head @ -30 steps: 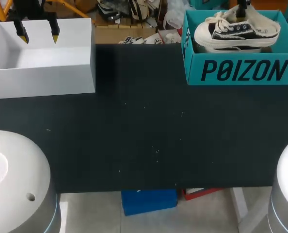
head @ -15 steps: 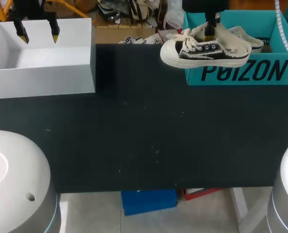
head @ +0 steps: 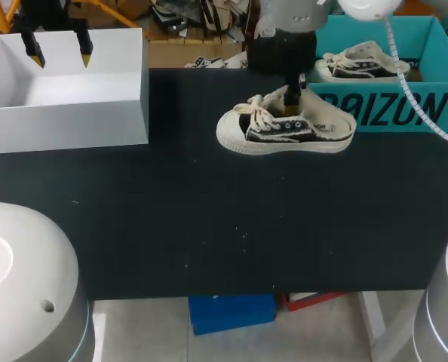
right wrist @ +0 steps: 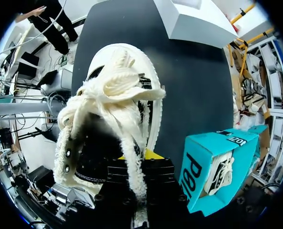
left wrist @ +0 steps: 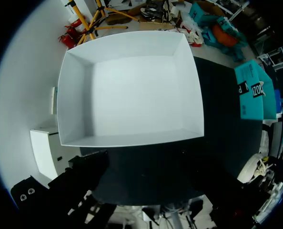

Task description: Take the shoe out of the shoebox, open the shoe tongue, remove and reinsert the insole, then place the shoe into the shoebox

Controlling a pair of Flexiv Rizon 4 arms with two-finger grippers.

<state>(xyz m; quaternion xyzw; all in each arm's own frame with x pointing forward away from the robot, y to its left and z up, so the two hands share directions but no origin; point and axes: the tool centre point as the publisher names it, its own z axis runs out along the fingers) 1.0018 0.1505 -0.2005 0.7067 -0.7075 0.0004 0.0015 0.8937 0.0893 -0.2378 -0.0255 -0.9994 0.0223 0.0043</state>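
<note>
Right gripper (head: 291, 97), clamped on the shoe (head: 284, 133), is carrying it leftward from the shoebox (head: 429, 113) over the table (head: 209, 226); left gripper (head: 59, 51) is staying wide.

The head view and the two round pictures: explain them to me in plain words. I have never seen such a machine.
This is a robot with two arms at a black table. The head view looks down from above and behind it. Each round picture comes from a camera on one arm's wrist. The right gripper, with two yellow-tipped fingers, holds a black and cream shoe by its opening, over the table. At the far right stands a teal shoebox with a second shoe inside. The left gripper hangs open over an empty white box, which fills the left wrist view.
</note>
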